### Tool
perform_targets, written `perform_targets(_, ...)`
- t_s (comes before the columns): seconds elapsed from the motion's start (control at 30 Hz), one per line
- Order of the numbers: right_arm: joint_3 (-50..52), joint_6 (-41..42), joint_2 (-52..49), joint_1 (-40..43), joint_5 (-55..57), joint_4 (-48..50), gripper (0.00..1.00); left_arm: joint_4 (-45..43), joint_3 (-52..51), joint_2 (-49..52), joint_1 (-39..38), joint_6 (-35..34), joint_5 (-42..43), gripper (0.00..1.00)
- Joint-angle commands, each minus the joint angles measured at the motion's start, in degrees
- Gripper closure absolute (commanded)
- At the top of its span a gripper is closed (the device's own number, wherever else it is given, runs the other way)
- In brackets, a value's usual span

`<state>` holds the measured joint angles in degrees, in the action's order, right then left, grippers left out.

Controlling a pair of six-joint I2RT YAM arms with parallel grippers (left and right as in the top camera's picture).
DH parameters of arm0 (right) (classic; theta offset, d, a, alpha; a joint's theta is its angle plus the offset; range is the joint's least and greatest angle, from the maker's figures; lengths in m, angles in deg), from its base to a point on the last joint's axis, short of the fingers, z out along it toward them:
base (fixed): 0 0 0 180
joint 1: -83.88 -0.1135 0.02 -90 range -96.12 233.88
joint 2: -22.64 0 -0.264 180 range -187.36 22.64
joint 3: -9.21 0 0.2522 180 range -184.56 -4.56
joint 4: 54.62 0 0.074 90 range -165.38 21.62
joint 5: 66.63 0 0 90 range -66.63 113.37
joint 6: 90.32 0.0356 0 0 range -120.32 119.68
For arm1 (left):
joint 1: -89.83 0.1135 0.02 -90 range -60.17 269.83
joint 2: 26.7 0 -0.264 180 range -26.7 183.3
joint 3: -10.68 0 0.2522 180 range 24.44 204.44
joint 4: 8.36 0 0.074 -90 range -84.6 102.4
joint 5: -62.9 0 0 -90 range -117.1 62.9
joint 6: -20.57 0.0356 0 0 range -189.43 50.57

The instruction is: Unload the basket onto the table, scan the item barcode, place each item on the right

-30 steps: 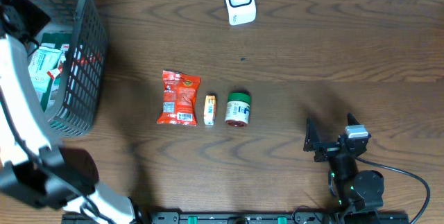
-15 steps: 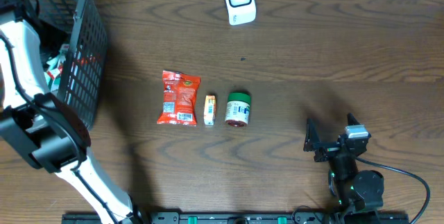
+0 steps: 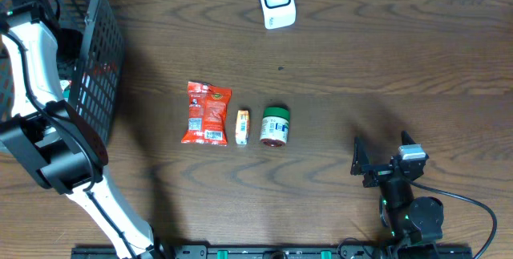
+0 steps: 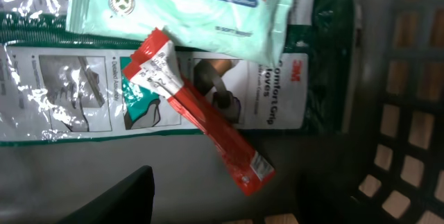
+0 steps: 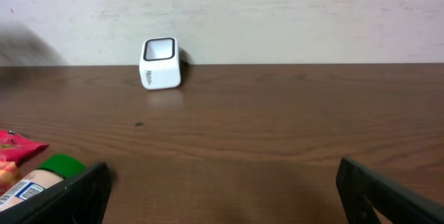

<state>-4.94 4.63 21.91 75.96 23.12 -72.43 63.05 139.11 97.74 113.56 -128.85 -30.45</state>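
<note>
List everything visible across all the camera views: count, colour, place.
table: one, dark brown wood, under everything
basket: one, dark grey mesh, far left corner
scanner: one, white, far edge, centre
snack packet: one, red, mid-table, left end of a row
small box: one, yellow and white, middle of the row
jar: one, green lid, pale label, right end of the row
wipes pack: one, pale green, in the basket, on top
gloves pack: one, dark green and clear, in the basket, beneath the wipes pack
stick sachet: one, red, lying diagonally on the gloves pack
left arm: one, white and black, extends into the basket
right gripper: one, black, open, near edge at right, holding nothing
</note>
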Motion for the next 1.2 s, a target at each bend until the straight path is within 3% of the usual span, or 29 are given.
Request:
perform_targets(0.0,0.1,-0.7,0.1,0.4,0.0,-0.2,0.01,0.1,-1.4,2.7,0.1,-5.1,-1.7,0.34)
perform_targets(0.47,0.1,-0.7,0.1,0.4,0.0,-0.2,0.01,-0.6,-1.4,8.5,0.1,-5.2,-2.3,0.53)
perform_targets(0.63,0.1,-0.7,0.1,0.4,0.0,-0.2,0.01,-1.6,-1.4,8.9,0.1,-5.2,-2.3,0.85)
perform_targets(0.7,0.1,-0.7,0.1,0.4,0.0,-0.2,0.01,-1.7,-1.4,8.9,0.2,-5.2,-2.3,0.92)
perform_targets(0.93,0.1,-0.7,0.1,0.4,0.0,-0.2,0.01,-0.7,-1.2,6.0,2.2,-2.5,-2.3,0.93)
perform_targets(1.17,0.1,-0.7,0.1,0.4,0.0,-0.2,0.01,-0.7,-1.1,-4.7,5.2,0.6,-2.3,0.93)
